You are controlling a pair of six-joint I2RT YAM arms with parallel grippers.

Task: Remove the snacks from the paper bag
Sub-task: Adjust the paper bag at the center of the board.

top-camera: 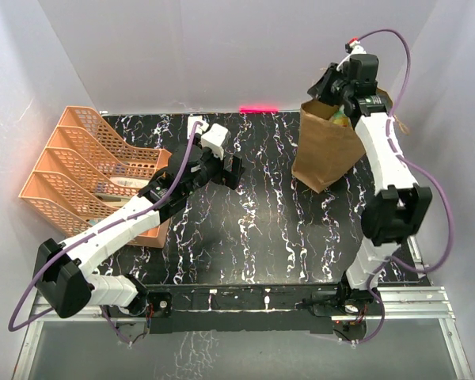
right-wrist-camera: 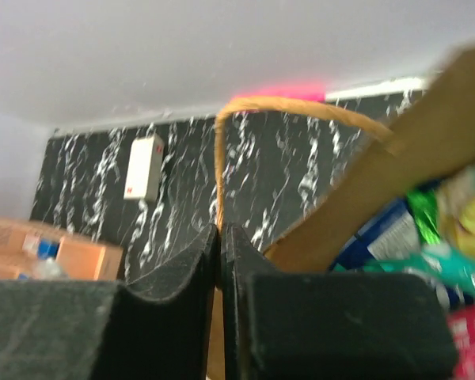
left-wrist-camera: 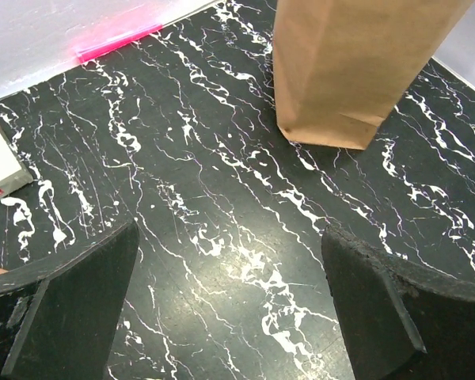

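Only its wrist view shows the right gripper [right-wrist-camera: 221, 241] pinched shut on the bag's [top-camera: 324, 150] handle [right-wrist-camera: 301, 105], blurred snacks [right-wrist-camera: 396, 233] beside. The left gripper [left-wrist-camera: 229, 257] gapes wide and empty, the bag's top cut off in its view.

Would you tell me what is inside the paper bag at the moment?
In the open mouth of the paper bag, snacks show: a blue packet, a green packet, a teal packet. Whatever lies beneath them is hidden by the bag's walls.

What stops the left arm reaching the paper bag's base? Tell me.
Nothing visible, so probably yes: the left fingers stand open, with only bare table between them and the paper bag. The right fingers pinch its handle.
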